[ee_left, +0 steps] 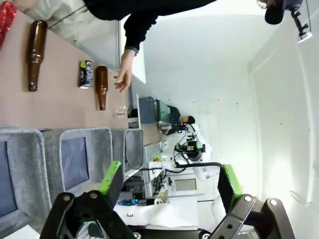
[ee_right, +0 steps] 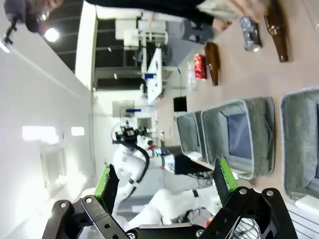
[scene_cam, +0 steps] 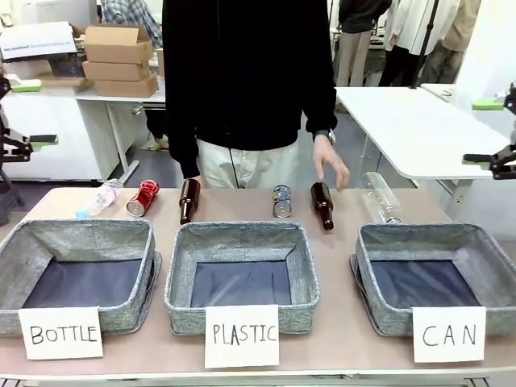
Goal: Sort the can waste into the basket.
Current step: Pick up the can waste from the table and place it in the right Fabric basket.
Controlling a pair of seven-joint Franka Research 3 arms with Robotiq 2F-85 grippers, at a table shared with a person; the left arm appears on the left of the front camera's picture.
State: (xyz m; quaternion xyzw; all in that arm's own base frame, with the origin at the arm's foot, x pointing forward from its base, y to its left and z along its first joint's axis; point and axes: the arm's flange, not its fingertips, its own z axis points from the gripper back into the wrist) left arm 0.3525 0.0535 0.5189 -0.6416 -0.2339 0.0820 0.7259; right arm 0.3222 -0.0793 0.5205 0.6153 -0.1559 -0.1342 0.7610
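The shiny red can lies at the table's far left, between a clear bottle and a brown bottle. Near the far middle lies the silver can with dark print. The grey basket carded CAN stands at the front right, nothing in it. My left gripper hangs open off the table's left end, and my right gripper hangs open off the right end. The left wrist view has the red can, the silver can and the basket. In the right wrist view are the silver can, the red can and the basket.
Grey baskets carded BOTTLE and PLASTIC stand left and middle. Two brown bottles and two clear plastic bottles lie in the far row. A person's hand hovers over the right brown bottle.
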